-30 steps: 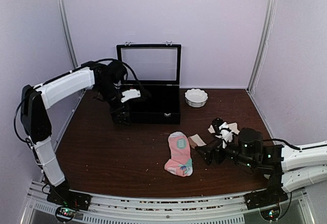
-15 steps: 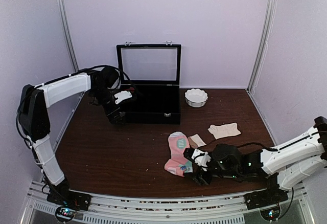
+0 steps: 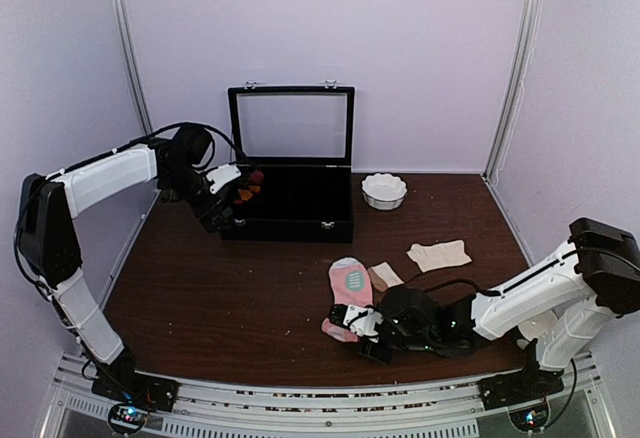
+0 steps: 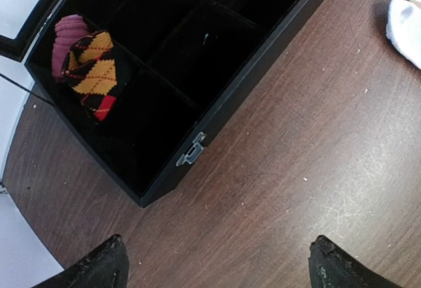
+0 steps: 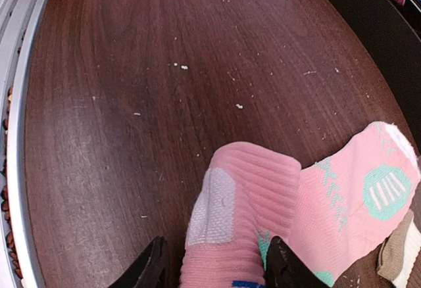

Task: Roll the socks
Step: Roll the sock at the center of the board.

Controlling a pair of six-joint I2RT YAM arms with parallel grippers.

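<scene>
- Over on the right, the right gripper (image 3: 358, 320) is low on the table (image 3: 220, 298), at the near end of the pink sock (image 3: 351, 288).
- From its wrist camera, the two dark fingers (image 5: 148, 269) sit close on either side of that end. They are partly closed and seem to press the fabric between them.
- The sock's ribbed end is doubled over into a hump between the fingers, with a white patch on top.
- The rest of the pink sock lies flat and runs away toward the back of the table, showing mint markings. A small tan cloth (image 3: 385, 276) lies off to the right side.
- The cream sock (image 3: 438, 255) lies flat on its own, further right and a little further back, apart from the pink one and from both grippers.
- On the left, the left gripper (image 3: 222, 208) hangs by the front left corner of the black box (image 3: 300, 220).
- Its fingertips (image 4: 99, 269) are spread wide with only bare wood between them, so it holds nothing.
- The box stands against the back wall with its glass lid (image 3: 291, 126) raised upright and a small metal latch (image 4: 192, 151) on the front wall.
- A dark red and orange sock bundle (image 4: 89, 68) rests in a compartment at the left end of the box.
- A white bowl (image 3: 384, 190) stands just right of the box, near the back wall.
</scene>
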